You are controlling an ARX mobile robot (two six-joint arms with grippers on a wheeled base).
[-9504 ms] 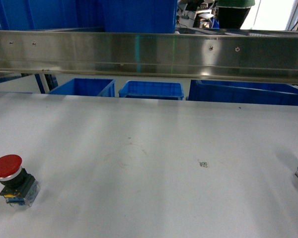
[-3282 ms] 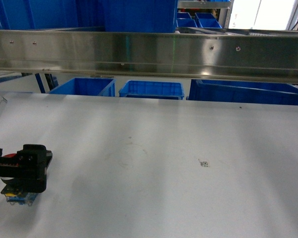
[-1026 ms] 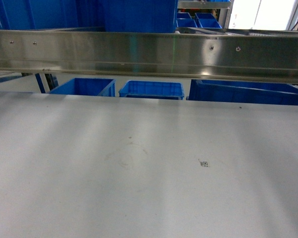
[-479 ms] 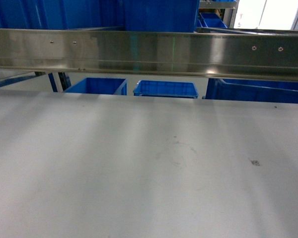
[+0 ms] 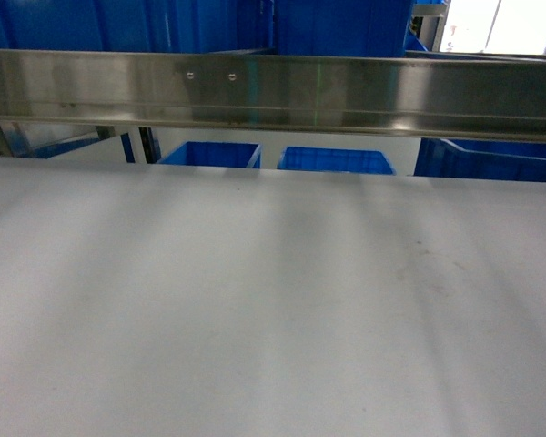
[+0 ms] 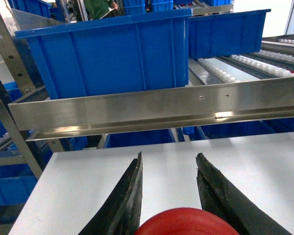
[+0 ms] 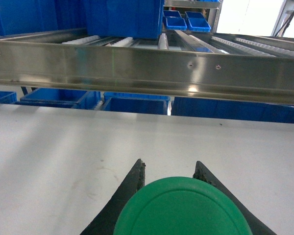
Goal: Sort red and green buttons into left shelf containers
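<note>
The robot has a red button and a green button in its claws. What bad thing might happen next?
1. The red button sits between the left gripper's fingers, low in the left wrist view, so the hold is hard to judge; it might slip out on the way.
2. A steel rail runs below the big blue bin. A low lift might knock it.
3. The green button in the right gripper might end up in the red one's bin.

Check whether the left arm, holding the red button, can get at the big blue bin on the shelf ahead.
Probably yes. The left gripper, shut on the red button, faces the big blue bin; but the steel rail crosses below the bin, so it must lift over.
</note>
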